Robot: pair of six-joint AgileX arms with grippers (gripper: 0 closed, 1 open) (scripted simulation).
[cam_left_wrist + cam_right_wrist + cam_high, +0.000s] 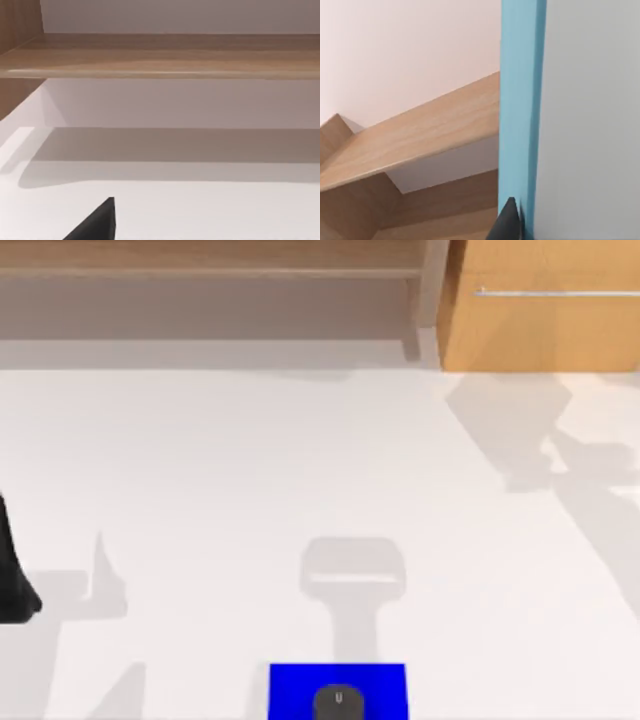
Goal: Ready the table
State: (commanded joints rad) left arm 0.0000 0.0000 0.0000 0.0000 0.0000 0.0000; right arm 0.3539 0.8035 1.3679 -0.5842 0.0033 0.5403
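The white table (250,470) spreads across the top view. At its near edge lies a blue mat (290,685) with a dark mouse (338,702) on it. My left arm (12,575) stands at the table's far left edge. Its gripper is open above bare tabletop (210,210), and one dark fingertip (97,222) shows. My right gripper (519,222) is shut on a thin upright panel with a light-blue edge (520,100) and a pale grey face (590,125). One dark fingertip (507,220) presses against the blue edge, and the other is hidden behind the panel.
A brown wooden shelf (200,260) runs along the back of the table; its board (160,55) hangs over the tabletop. A light-orange cabinet (540,330) with a metal bar handle (555,292) stands at the back right. Grey shadows fall across the table's middle and right.
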